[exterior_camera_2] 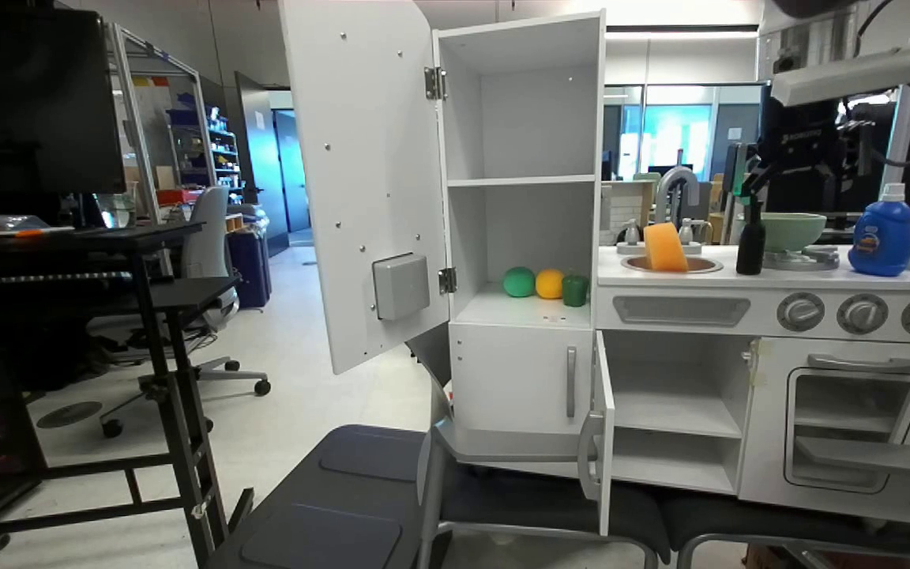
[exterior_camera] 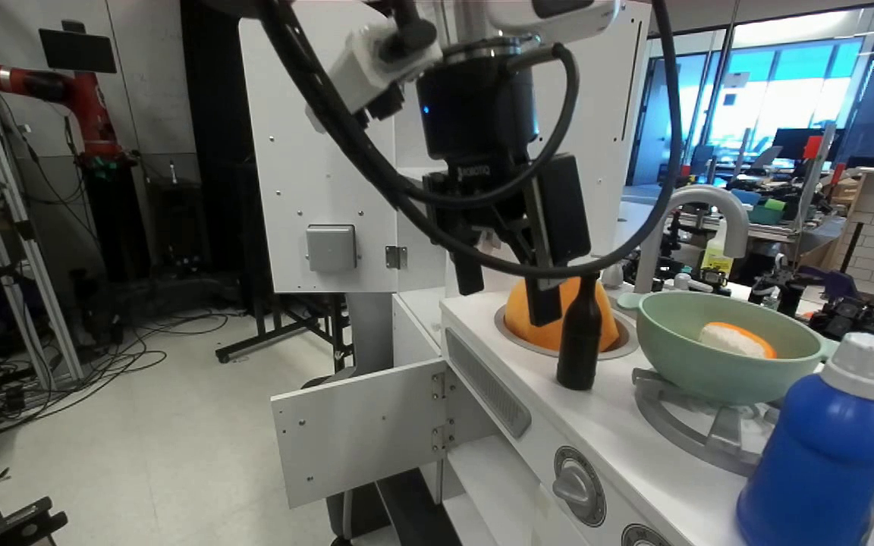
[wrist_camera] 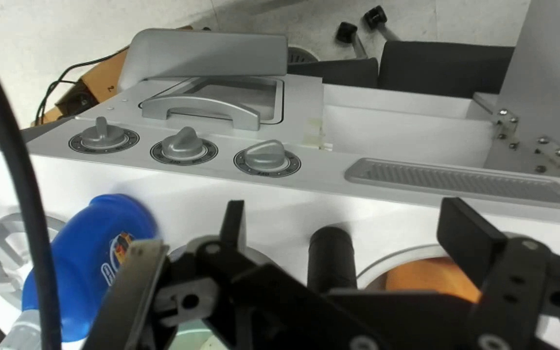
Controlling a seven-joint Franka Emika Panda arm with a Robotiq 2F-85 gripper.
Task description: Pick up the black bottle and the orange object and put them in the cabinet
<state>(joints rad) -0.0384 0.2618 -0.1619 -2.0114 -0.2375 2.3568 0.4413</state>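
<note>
Gripper (wrist_camera: pixel 343 218) spread wide, empty, close to upright black bottle (exterior_camera: pixel 580 345)

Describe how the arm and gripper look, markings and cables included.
The Panda arm shows white casing; the Robotiq gripper is black, with pale ROBOTIQ lettering, a small blue light and blocky black fingers. Thick black cables loop alongside.

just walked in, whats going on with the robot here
The robot's gripper hangs open, holding nothing, near the top of the black bottle, apparently about to grasp it. The bottle stands upright on the counter; the orange object sits in the sink beside it. Neither is in the cabinet yet, which stands open.
</note>
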